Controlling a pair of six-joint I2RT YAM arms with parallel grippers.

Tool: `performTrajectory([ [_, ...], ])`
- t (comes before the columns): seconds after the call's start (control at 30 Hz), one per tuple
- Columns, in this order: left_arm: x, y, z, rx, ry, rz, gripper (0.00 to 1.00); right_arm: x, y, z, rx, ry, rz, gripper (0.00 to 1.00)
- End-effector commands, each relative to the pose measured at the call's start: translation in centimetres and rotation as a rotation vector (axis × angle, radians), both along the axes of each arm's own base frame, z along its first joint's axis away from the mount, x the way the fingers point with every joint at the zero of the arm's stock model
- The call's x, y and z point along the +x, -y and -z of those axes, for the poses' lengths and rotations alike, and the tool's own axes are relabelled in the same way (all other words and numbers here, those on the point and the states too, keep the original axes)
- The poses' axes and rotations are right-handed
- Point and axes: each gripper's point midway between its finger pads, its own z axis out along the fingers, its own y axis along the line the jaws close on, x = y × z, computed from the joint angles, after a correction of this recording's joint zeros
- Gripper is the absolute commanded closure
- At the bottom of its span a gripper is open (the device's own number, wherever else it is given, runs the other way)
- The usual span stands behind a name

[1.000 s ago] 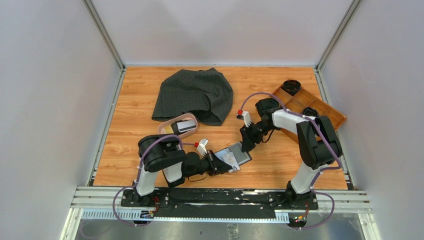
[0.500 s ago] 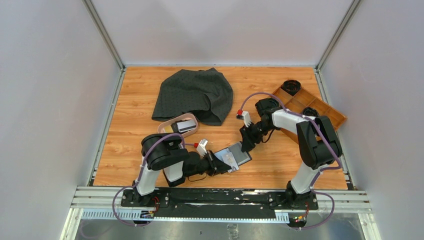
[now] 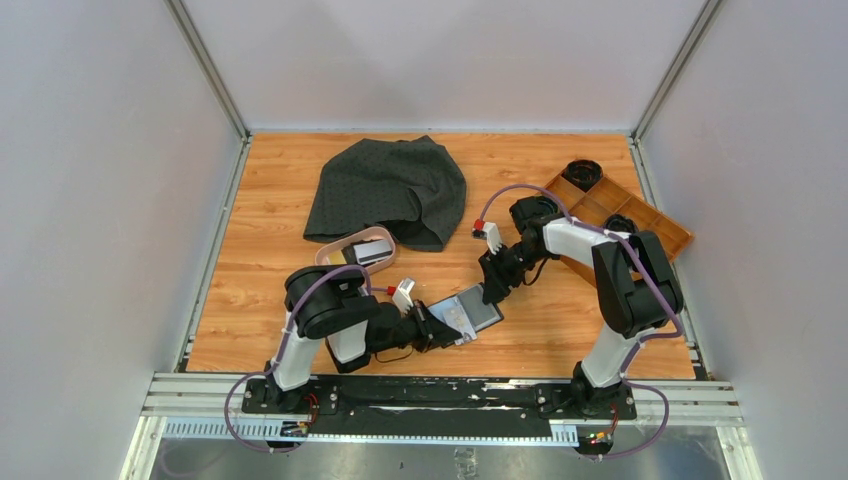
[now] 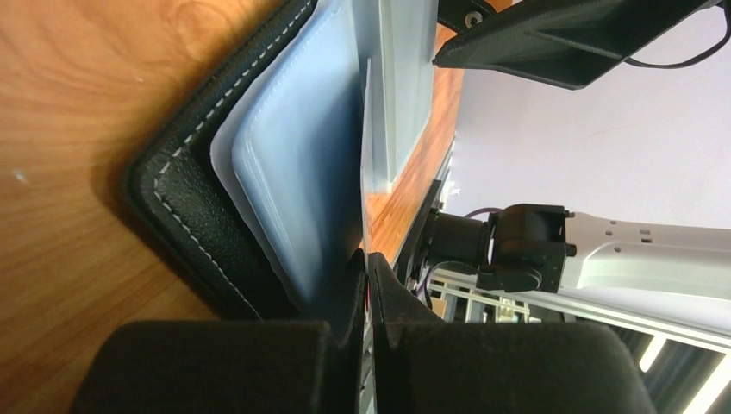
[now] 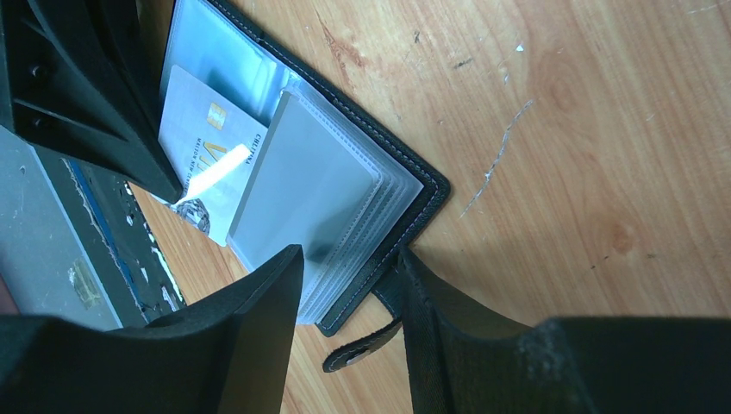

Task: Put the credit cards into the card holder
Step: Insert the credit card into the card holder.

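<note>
The black card holder [image 3: 480, 308] lies open on the wood, its bluish clear sleeves up [image 5: 302, 185]. My left gripper [image 3: 450, 330] is shut on the thin edge of a pale credit card [image 5: 196, 142], which lies partly across the holder's left half. In the left wrist view the gripper [image 4: 369, 259] pinches that edge beside the holder's stitched cover [image 4: 185, 220]. My right gripper [image 5: 352, 253] stands open over the holder's far corner, one finger above the sleeves, the other outside the cover by the snap strap [image 5: 362, 354]. More credit cards [image 3: 371, 252] rest in the pink dish [image 3: 326, 258].
A dark grey cloth [image 3: 390, 188] lies bunched at the back, touching the dish. A long wooden compartment tray [image 3: 650, 222] sits at the right behind my right arm, with round black items [image 3: 582, 172] in it.
The left arm's elbow has shifted slightly to the right. Both grippers and the holder stay where they were.
</note>
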Motion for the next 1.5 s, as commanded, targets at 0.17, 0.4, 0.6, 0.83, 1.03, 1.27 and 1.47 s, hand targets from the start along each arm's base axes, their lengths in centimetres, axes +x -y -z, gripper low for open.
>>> performTrajectory([
  [0.17,0.5,0.2,-0.1,-0.017,-0.002,0.004,1.0,-1.0,0.0,0.8,-0.038,-0.038,-0.025,0.51],
  [0.4,-0.2,-1.3,-1.3,-0.017,0.025,-0.001,1.0,-1.0,0.0,0.9,-0.041,-0.039,-0.028,0.51],
  [0.6,-0.5,-0.6,-2.1,-0.045,0.038,0.039,1.0,-1.0,0.1,0.9,-0.045,-0.037,-0.029,0.51],
  [0.83,0.0,0.4,-2.1,-0.058,0.032,0.042,1.0,-1.0,0.1,0.9,-0.046,-0.038,-0.03,0.51],
  [1.03,0.1,0.2,-1.1,-0.035,0.01,0.028,1.0,-1.0,0.0,0.9,-0.045,-0.039,-0.03,0.51],
  [1.27,0.1,0.1,-0.9,-0.03,0.006,0.026,1.0,-1.0,0.0,0.9,-0.045,-0.038,-0.03,0.51],
  [1.47,0.1,-0.4,-0.5,-0.017,0.0,0.011,1.0,-1.1,0.1,0.9,-0.046,-0.04,-0.03,0.51],
])
